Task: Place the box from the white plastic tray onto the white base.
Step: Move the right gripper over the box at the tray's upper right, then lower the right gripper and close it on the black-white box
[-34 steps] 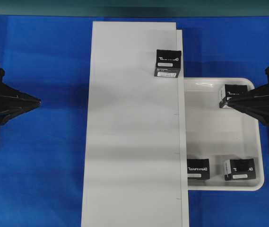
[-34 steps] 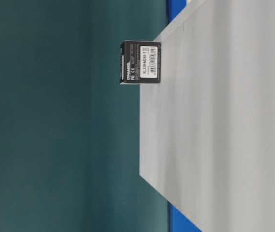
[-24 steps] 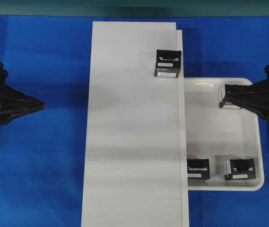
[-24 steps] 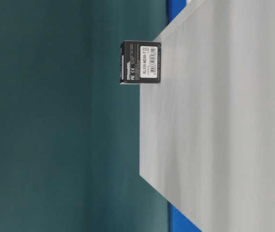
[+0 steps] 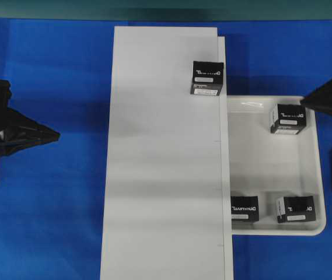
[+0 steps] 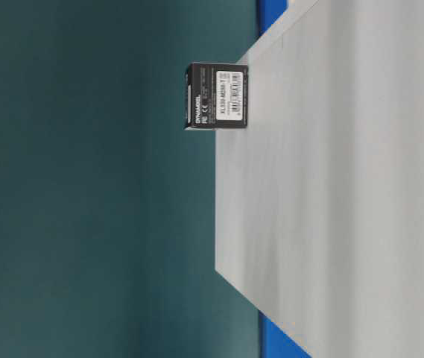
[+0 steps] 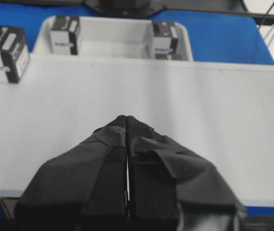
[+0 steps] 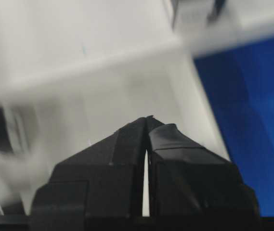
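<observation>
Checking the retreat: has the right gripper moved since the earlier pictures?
Yes. The right gripper has pulled back off the box, toward the right edge of the white plastic tray.

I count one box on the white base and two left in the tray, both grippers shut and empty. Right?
Not quite: the overhead view shows three boxes left in the white plastic tray, not two. One box does stand on the white base, and the left gripper and right gripper are shut and empty.

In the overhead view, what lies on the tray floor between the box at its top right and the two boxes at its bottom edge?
Nothing: in the overhead view the white plastic tray is bare between the top-right box and the bottom boxes.
</observation>
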`<state>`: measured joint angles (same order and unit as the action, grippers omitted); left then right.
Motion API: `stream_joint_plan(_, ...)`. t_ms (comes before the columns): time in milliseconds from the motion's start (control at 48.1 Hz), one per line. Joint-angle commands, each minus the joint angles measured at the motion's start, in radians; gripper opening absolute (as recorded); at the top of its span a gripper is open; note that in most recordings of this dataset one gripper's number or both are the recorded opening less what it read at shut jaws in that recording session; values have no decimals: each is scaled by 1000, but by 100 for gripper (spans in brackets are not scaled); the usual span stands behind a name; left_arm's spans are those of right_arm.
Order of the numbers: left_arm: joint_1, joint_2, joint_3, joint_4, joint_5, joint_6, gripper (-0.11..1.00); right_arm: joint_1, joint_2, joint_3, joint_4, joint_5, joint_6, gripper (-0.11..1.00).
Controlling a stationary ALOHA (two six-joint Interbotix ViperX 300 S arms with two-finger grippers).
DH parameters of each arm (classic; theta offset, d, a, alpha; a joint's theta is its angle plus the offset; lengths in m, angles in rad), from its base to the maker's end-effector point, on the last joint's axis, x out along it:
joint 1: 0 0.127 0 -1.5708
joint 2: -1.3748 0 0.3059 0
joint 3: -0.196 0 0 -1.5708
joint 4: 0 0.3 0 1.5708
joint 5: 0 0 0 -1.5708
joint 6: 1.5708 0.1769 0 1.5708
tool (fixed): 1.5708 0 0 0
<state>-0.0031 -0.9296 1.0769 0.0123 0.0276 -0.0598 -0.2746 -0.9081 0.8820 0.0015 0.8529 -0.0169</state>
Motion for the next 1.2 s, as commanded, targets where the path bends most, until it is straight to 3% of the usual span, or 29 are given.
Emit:
stream_joint_plan(0,-2,8,-26,3,6,-2,-6,-3,37,-21,-15,74,-18,3)
stream_joint_plan(187,-2,6,-28,3,18,-3,-6,-15,107,-17,-55,175,-129,3)
stream_joint_plan(312,-3,6,-29,3,20,-3,-6,-38,158,-11,-110,184,-192,3)
stream_joint_plan(415,-3,5,-31,3,20,-5,-6,-61,201,-5,-147,178,-216,5)
stream_joint_plan(582,-2,5,-32,3,20,-17,-6,-100,285,-11,-155,155,-224,12)
stream_joint_plan(685,-3,6,-34,3,20,-34,-6,-112,345,-14,-155,129,-232,26)
stream_joint_plan(831,-2,8,-35,3,20,-46,-6,-115,407,-11,-155,91,-232,69)
stream_joint_plan(935,-2,6,-37,3,20,-49,-6,-115,433,-5,-155,63,-238,92)
stream_joint_plan(1018,-3,8,-38,3,20,-51,-6,-118,449,8,-149,43,-249,100)
stream_joint_plan(1184,-2,8,-38,3,18,-51,-6,-137,483,41,-117,5,-265,99)
